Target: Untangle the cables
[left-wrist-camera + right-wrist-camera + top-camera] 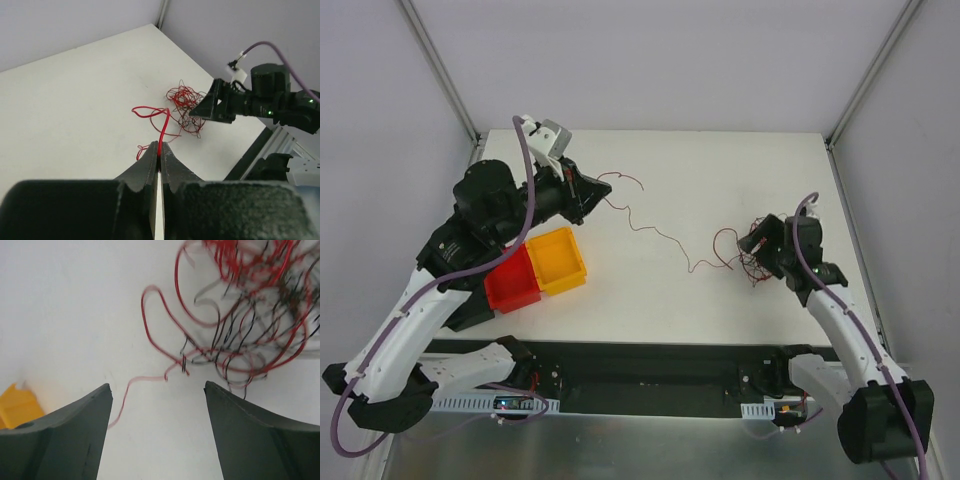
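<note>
The cables form a small tangle of thin red and black wires (748, 262) on the white table (720, 170), right of centre. One long red wire (660, 232) trails from the tangle leftwards to my left gripper (605, 188). In the left wrist view the gripper (159, 145) is shut on that red wire (163, 127), with the tangle (184, 100) lying beyond it. My right gripper (752, 245) hovers at the tangle. In the right wrist view its jaws (157, 387) stand wide open over bare table, with the tangle (250, 325) just ahead and to the right and only a thin red strand between them.
A red bin (512, 282) and a yellow bin (558, 260) sit side by side near the left arm; the yellow bin's corner (15, 405) shows in the right wrist view. Grey walls enclose the table.
</note>
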